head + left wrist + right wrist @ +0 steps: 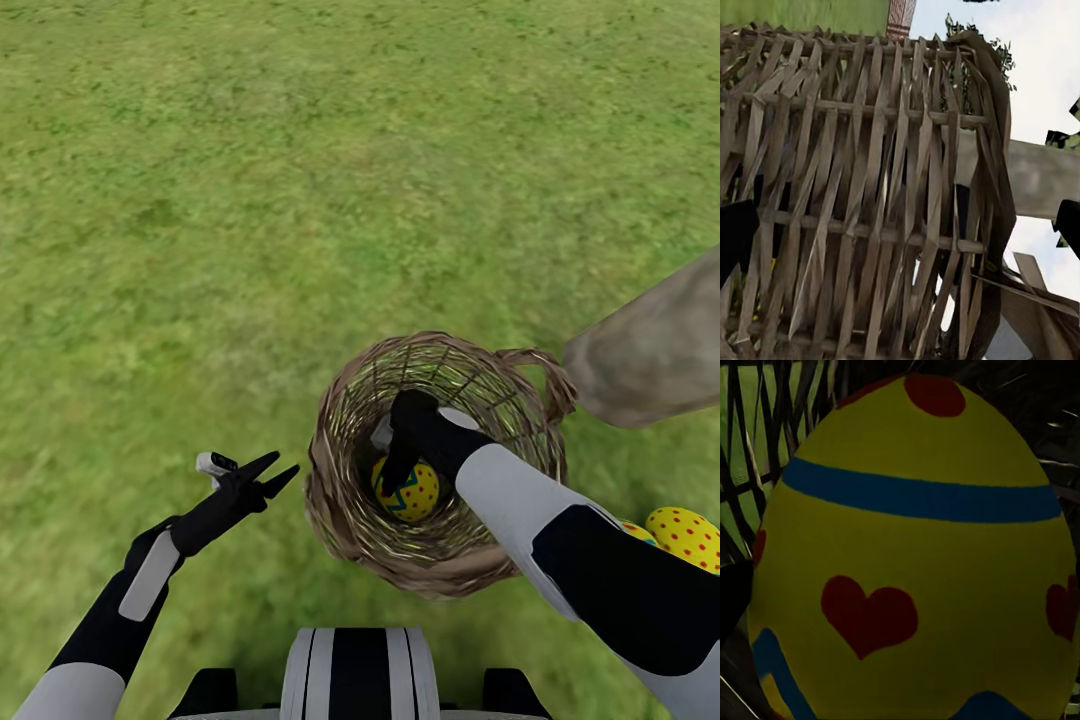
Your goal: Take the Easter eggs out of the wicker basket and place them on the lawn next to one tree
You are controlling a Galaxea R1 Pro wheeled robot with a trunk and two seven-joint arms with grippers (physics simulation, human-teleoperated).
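Reaching into wicker basket [345,480], lower centre, w/ right gripper [400,465] over last egg [412,492] at bottom; finger spread can't be told. Left gripper [262,474] spread, idle at basket's left. Next: pinch, lift, set by trunk [655,350], right edge.

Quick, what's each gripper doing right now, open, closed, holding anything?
Left gripper: open, empty, beside the wicker basket.
Right gripper: inside the basket at an Easter egg; grip cannot be told.

I count one wicker basket [436,470] with one egg [410,492] inside it. I see two more eggs [688,538] on the grass [250,200], and one tree trunk [655,350].
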